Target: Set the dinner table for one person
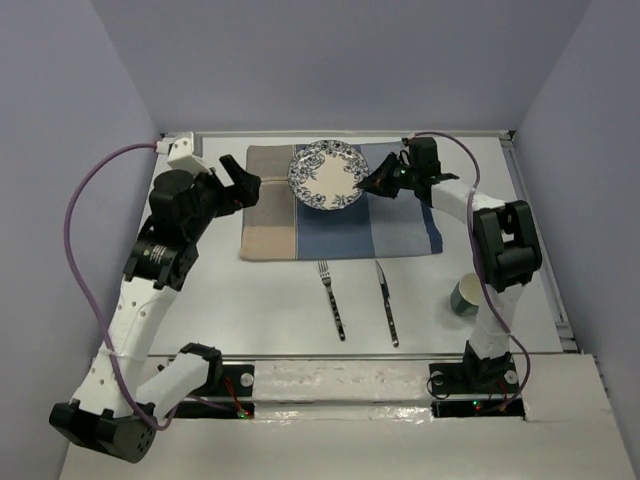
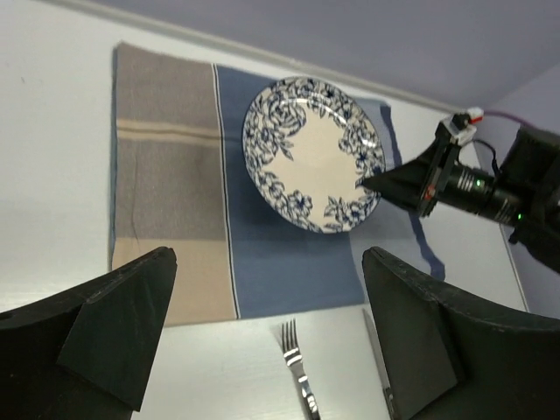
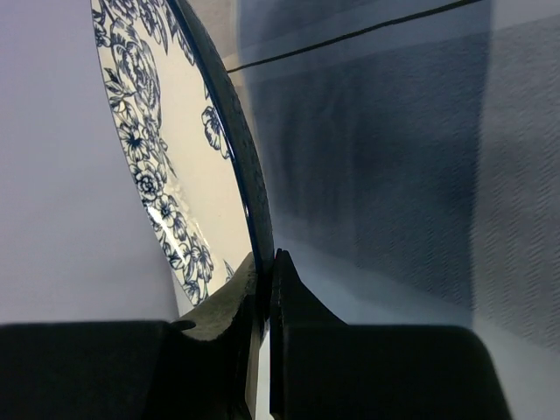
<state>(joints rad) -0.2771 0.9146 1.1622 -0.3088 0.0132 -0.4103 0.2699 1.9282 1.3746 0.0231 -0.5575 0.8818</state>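
A blue-flowered white plate point(image 1: 327, 175) hangs just above the striped blue-and-beige cloth mat point(image 1: 280, 225) at the back of the white dinner table point(image 1: 250, 300). My right gripper point(image 1: 364, 184) is shut on the plate's right rim; the right wrist view shows the rim point(image 3: 236, 140) pinched between the fingers. The plate also shows in the left wrist view point(image 2: 312, 153). A fork point(image 1: 331, 299) and a knife point(image 1: 386, 302) lie side by side in front of the mat. My left gripper point(image 1: 240, 178) is open and empty over the mat's left edge.
A green cup point(image 1: 467, 295) stands upright at the right of the table, beside the right arm. The enclosure walls stand close behind the mat and along both sides.
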